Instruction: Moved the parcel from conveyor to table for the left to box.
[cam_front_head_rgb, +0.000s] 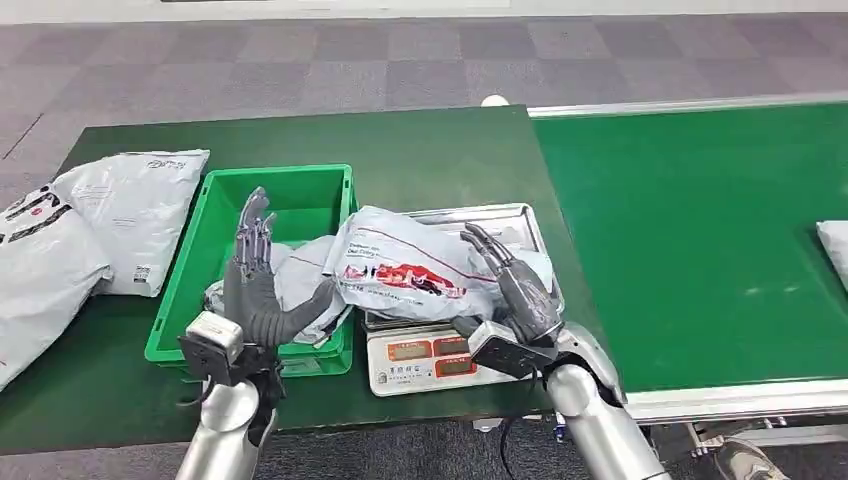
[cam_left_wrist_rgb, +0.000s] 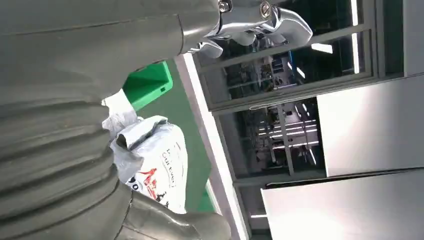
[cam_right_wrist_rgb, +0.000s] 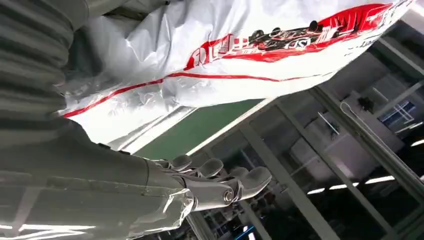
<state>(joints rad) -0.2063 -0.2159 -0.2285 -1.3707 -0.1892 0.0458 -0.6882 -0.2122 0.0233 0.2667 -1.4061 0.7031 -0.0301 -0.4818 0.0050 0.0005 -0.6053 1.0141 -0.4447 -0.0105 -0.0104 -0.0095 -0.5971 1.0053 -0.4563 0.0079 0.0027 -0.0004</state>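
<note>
A grey-white parcel (cam_front_head_rgb: 410, 265) with red print lies on the silver tray (cam_front_head_rgb: 520, 222) of a scale, its left end hanging over the rim of the green bin (cam_front_head_rgb: 210, 215). My left hand (cam_front_head_rgb: 255, 275) stands upright at that rim with fingers spread and nothing in it; its thumb reaches toward the parcel's left end. In the left wrist view the parcel (cam_left_wrist_rgb: 155, 160) lies beside the palm. My right hand (cam_front_head_rgb: 512, 285) lies against the parcel's right end with fingers stretched out. The right wrist view shows the parcel (cam_right_wrist_rgb: 240, 55) apart from the extended fingers (cam_right_wrist_rgb: 220, 182).
A crumpled grey bag (cam_front_head_rgb: 295, 270) lies inside the bin. Two more grey parcels (cam_front_head_rgb: 130, 210) (cam_front_head_rgb: 30, 260) sit on the table at the left. The scale's display (cam_front_head_rgb: 420, 355) faces me. Another parcel (cam_front_head_rgb: 835, 245) lies on the green conveyor belt (cam_front_head_rgb: 700, 230) at the right edge.
</note>
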